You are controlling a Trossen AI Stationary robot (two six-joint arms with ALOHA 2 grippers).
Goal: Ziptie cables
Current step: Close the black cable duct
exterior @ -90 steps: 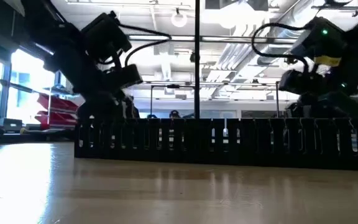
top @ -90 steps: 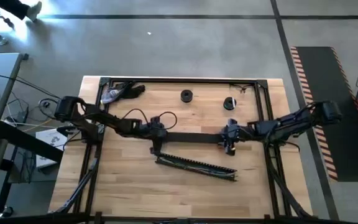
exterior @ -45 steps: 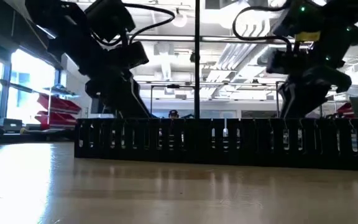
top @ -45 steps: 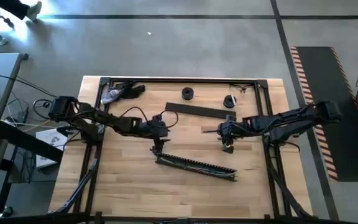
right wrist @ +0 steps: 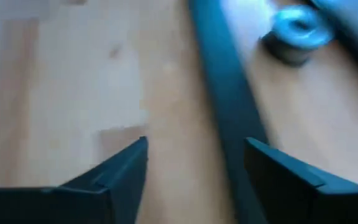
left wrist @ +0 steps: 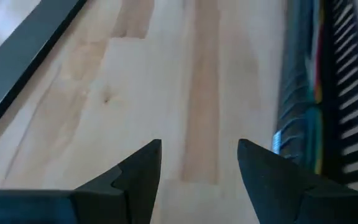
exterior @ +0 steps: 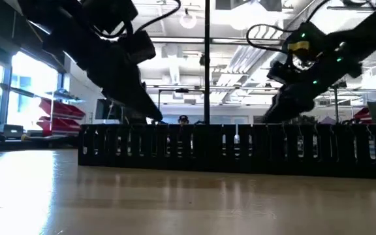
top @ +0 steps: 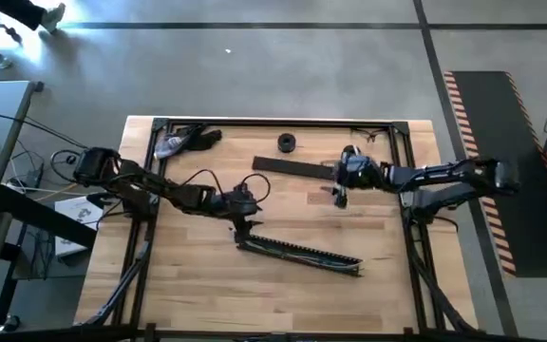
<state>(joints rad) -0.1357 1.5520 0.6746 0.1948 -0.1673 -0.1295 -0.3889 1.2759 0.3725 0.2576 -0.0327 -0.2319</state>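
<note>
The cables (top: 297, 250) are lying inside the black slotted channel (top: 302, 254), which is sitting slantwise on the near half of the table (top: 198, 294); in my left wrist view they are showing as pale and greenish strands (left wrist: 300, 118) tucked behind the channel's teeth. I am holding my left gripper (top: 244, 223) just over the channel's left end, fingers (left wrist: 138, 168) apart and gripping nothing. My right gripper (top: 340, 193) is hovering well apart from the channel, beside the end of a flat black strip (top: 292, 168), its fingers (right wrist: 120, 171) also spread and empty; a small dark roll (top: 286, 143) is resting beyond it. No tie is on the bundle yet, I judge. The risk from here: my left fingers could catch on the channel's teeth and drag it askew, or pinch only some wires and let the thin ones slip out.
</note>
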